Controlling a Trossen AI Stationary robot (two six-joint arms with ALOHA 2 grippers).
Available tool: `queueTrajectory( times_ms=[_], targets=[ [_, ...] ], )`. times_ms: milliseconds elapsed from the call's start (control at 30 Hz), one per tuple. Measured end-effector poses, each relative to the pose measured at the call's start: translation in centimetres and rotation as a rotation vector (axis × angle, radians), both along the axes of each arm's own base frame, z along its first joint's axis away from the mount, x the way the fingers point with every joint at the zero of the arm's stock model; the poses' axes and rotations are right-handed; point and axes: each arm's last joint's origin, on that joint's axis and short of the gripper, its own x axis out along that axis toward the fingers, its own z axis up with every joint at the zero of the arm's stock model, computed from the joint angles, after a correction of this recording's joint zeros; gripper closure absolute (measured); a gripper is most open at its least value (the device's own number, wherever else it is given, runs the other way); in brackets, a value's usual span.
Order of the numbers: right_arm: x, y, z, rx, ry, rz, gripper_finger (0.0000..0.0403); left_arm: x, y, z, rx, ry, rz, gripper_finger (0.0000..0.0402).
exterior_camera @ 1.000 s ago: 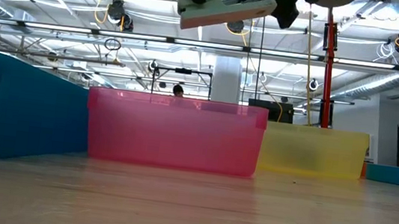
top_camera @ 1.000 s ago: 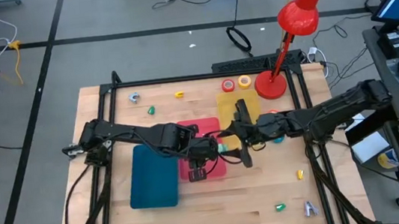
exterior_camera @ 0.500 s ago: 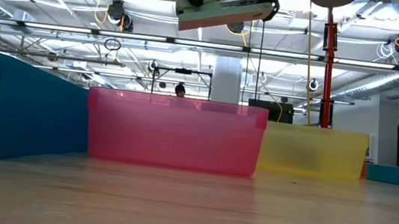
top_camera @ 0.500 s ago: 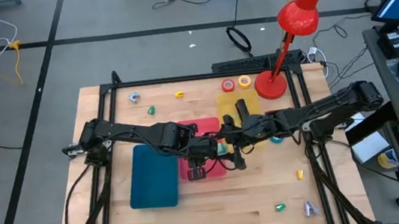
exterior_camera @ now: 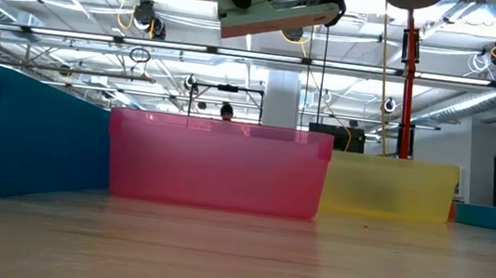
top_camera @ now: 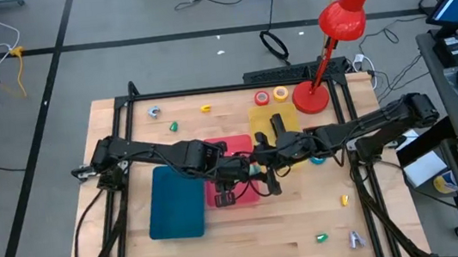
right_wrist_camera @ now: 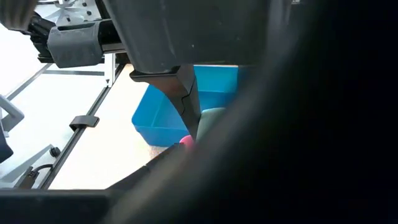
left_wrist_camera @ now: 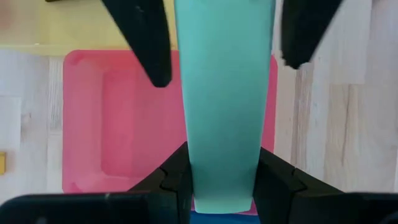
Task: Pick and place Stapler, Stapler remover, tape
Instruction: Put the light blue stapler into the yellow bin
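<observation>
Mint-green stapler point(left_wrist_camera: 225, 106) hangs above the pink tray point(top_camera: 236, 149), pinched at its near end in the left claw point(left_wrist_camera: 217, 171). The right claw point(top_camera: 262, 172) crowds in beside it; whether it grips, I cannot tell. The stapler's long axis runs straight out from the left claw, roughly toward 3 o'clock. A black object already lies in the yellow tray; tape rolls point(top_camera: 270, 97) sit on the table at 12 o'clock, beside the yellow tray point(top_camera: 264, 116).
</observation>
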Motion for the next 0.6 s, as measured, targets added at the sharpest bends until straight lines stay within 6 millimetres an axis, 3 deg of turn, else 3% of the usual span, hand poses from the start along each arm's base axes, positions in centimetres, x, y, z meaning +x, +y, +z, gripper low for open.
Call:
queueTrajectory(
  times_ms=[200,600],
  targets=[
    [0.00,0.01,-0.01,-0.002,0.000,0.002,0.0283,0.01,0.04,0.00,-0.006,0.000,0.003,0.0280],
    [0.00,0.01,-0.01,-0.003,0.000,-0.003,0.0283,0.01,0.03,0.00,-0.005,0.000,-0.001,0.0280]
  ],
)
